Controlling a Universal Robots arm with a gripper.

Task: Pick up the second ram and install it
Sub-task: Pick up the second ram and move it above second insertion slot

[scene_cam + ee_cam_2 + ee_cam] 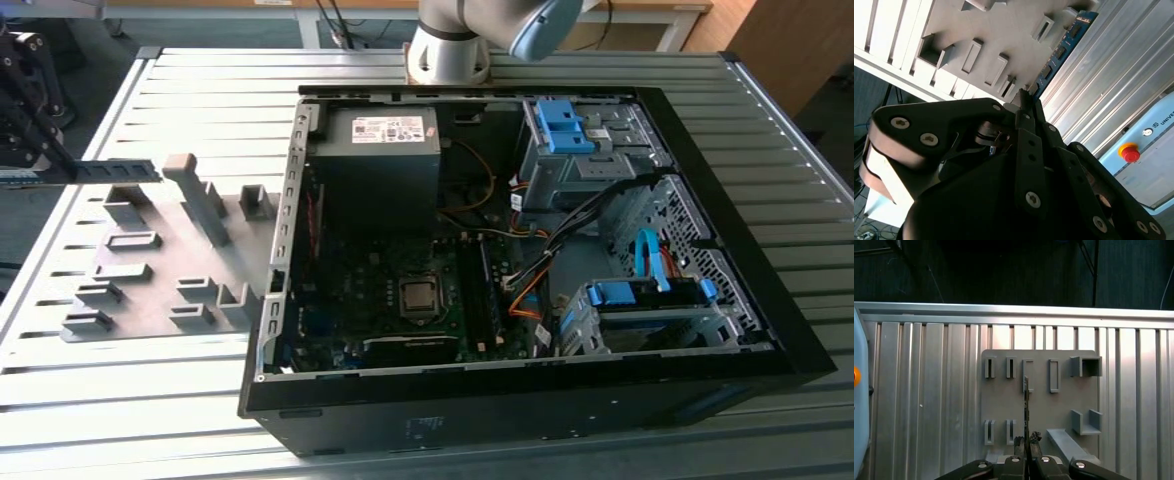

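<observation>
The second ram [118, 170] is a thin blue-green stick hanging level above the grey holder plate [158, 292] at the exterior view's left. My gripper [40, 172] is shut on one end of it. In the second wrist view the ram [1063, 46] runs away from the fingertips [1029, 102] with its dark chips showing. The first wrist view shows the ram [1026, 400] edge-on, clamped in my gripper [1026, 441] above the holder plate [1064, 405]. The open computer case [787, 330] lies to the exterior view's right, with its motherboard [400, 300] exposed.
Grey holder blocks [203, 196] stand up from the plate below the ram. The ribbed metal table [134, 400] carries the plate and the case. Inside the case are a power supply [378, 150], blue drive latches [561, 125] and loose cables [534, 265]. The arm's base [447, 55] stands behind the case.
</observation>
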